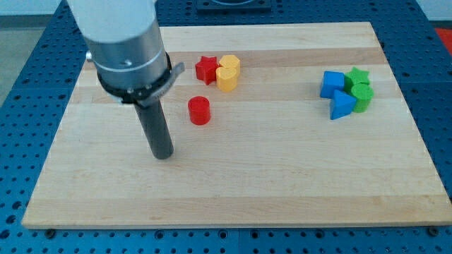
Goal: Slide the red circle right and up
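Observation:
The red circle (pixel 200 111) is a short red cylinder standing on the wooden board (pixel 240 183), left of the board's middle. My tip (pixel 164 155) is at the end of the dark rod, below and to the left of the red circle, a short gap away and not touching it. Above the red circle sit a red star (pixel 205 68) and a yellow heart (pixel 227 76) close together, with a yellow block (pixel 231 63) behind the heart.
At the view's right a tight cluster holds a blue block (pixel 331 84), a blue triangle (pixel 342 106), a green star (pixel 358 75) and a green cylinder (pixel 362 97). The arm's grey body (pixel 123 42) covers the board's upper left.

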Robot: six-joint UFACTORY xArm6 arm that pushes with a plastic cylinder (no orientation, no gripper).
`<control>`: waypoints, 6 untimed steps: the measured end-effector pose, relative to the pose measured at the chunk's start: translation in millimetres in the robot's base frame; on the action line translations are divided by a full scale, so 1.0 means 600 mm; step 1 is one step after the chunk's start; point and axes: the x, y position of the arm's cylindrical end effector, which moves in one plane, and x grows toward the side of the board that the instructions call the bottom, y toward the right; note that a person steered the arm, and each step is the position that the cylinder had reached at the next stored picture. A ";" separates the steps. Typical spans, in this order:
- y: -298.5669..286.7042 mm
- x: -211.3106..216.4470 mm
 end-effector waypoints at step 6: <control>0.102 -0.198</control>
